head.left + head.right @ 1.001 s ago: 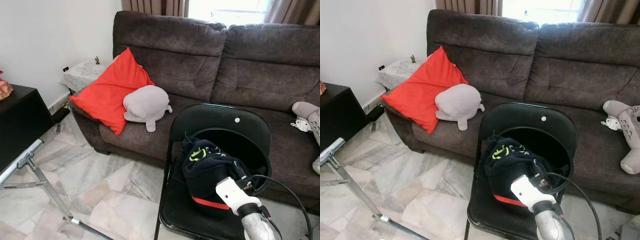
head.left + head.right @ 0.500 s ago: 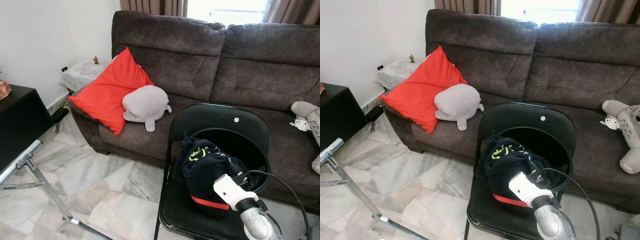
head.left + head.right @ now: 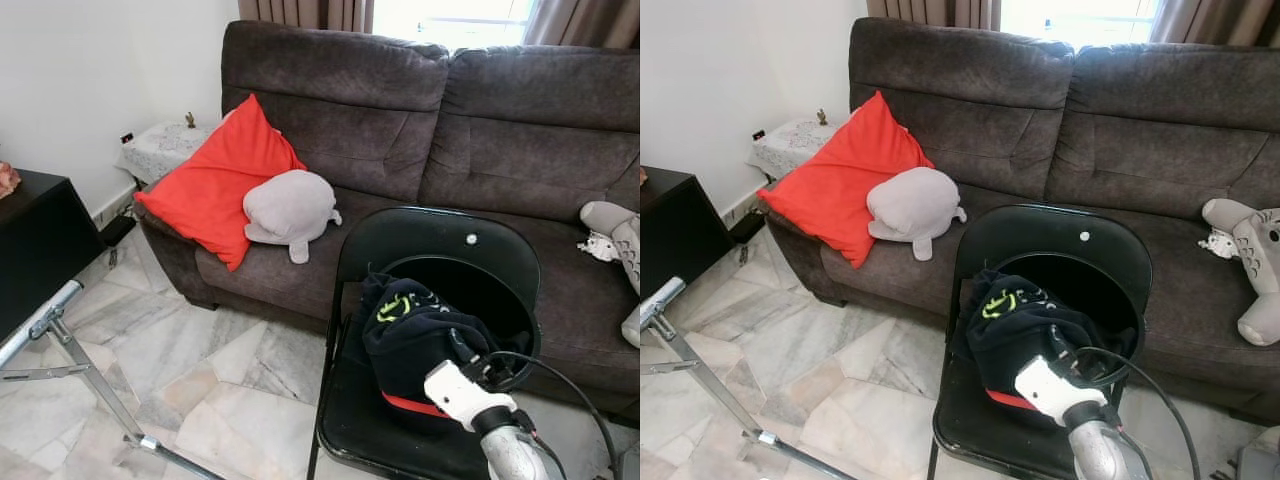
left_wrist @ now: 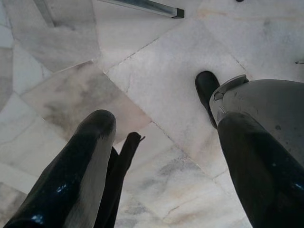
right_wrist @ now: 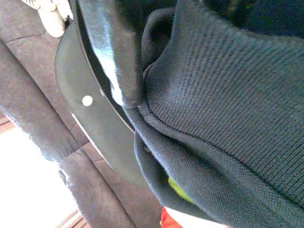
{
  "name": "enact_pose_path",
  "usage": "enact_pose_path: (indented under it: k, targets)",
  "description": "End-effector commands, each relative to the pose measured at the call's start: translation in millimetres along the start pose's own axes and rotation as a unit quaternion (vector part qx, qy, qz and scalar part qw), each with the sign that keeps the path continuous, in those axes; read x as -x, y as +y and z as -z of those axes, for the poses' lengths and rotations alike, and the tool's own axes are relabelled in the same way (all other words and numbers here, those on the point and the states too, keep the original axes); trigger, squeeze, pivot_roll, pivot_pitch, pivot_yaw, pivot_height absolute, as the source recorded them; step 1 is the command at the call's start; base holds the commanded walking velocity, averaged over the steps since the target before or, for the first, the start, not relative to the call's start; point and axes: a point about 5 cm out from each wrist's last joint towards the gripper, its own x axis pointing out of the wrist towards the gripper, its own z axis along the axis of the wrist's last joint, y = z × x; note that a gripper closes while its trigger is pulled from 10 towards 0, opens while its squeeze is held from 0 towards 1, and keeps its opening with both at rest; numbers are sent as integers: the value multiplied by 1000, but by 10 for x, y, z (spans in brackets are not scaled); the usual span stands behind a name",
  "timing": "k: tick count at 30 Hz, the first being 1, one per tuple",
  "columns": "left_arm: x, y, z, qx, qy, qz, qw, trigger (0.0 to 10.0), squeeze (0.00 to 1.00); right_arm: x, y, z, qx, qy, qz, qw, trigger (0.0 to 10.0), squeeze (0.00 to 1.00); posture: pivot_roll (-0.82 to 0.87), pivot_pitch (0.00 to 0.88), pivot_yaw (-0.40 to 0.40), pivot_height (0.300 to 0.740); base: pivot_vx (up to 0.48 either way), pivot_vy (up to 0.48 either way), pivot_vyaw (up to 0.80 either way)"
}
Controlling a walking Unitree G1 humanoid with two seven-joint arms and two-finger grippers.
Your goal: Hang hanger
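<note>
Right gripper point(image 3: 1065, 352) has sunk slightly lower against the dark garment point(image 3: 420, 330) heaped on the black folding chair point(image 3: 440, 250); whether its fingers point(image 5: 114, 52) are apart or clamped cannot be told, as knit cloth presses against the one visible. Left gripper point(image 4: 161, 156) hangs idle over the marble floor point(image 4: 156, 71), fingers apart. No hanger can be made out, presumably buried in the garment. Risk: a blind pinch catches cloth alone, dragging the heap off the seat. Beyond stands the sofa point(image 3: 520, 120).
</note>
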Motion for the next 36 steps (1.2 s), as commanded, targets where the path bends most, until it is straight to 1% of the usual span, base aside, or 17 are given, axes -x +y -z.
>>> enact_pose_path:
  k: [1,10,13,15,17,19,20,21,22,25,27,28,29,30,31,34,36]
  targets:
    - [4,16,25,-1,6,-3,1000,10000,0,-23,-29,-57,1,-9,10,1000,0,0,-35,0,39,740,0,0,0]
    - [3,13,23,-1,5,-3,1000,10000,0,-41,-49,-98,-2,-16,14,1000,0,0,-32,0,38,740,0,0,0]
    - [3,14,23,1,5,-4,1000,10000,0,-73,-117,-143,-29,-16,33,999,0,0,-30,0,37,740,0,0,0]
    - [3,14,23,1,5,-4,1000,10000,0,-95,-167,-167,-39,-15,44,998,0,0,-30,0,37,740,0,0,0]
    - [3,14,23,1,5,-4,1000,10000,0,-102,-182,-175,-46,-15,48,998,0,0,-30,0,37,740,0,0,0]
    - [3,15,23,1,5,-5,1000,10000,0,-142,-275,-219,-72,-15,70,995,0,0,-28,0,37,740,0,0,0]
    - [4,17,23,2,4,-6,1000,10000,0,-187,-372,-280,-89,-21,87,992,0,0,-26,0,36,740,0,0,0]
    - [4,17,23,2,4,-6,1000,10000,0,-220,-438,-335,-96,-29,98,990,0,0,-25,0,36,740,0,0,0]
    - [4,17,23,2,4,-6,1000,10000,0,-220,-438,-335,-96,-29,98,990,0,0,-25,0,36,740,0,0,0]
    - [4,16,26,4,4,-7,1000,10000,0,-273,-535,-448,-118,-44,112,986,0,0,-13,0,32,740,0,0,0]
    - [4,15,27,5,4,-7,1000,10000,0,-292,-572,-497,-123,-51,115,984,0,0,-13,0,32,740,0,0,0]
    - [4,17,29,6,4,-8,1000,10000,0,-315,-619,-565,-119,-60,117,984,0,0,-7,0,31,740,0,0,0]
    - [5,20,34,7,5,-9,1000,10000,0,-365,-766,-766,-118,-89,132,980,0,0,-10,0,30,740,0,0,0]
    - [6,21,37,7,5,-9,1000,10000,0,-388,-849,-845,-140,-95,147,974,0,0,-10,0,30,740,0,0,0]
    - [6,22,40,7,6,-10,1000,10000,0,-419,-984,-905,-192,-89,175,961,0,0,-10,0,28,740,0,0,0]
    - [6,20,43,7,7,-10,1000,10000,0,-429,-1035,-872,-220,-76,193,953,0,0,-9,0,28,740,0,0,0]
    - [5,12,45,7,7,-9,1000,10000,0,-424,-967,-643,-285,-3,205,937,0,0,-2,0,23,740,0,0,0]
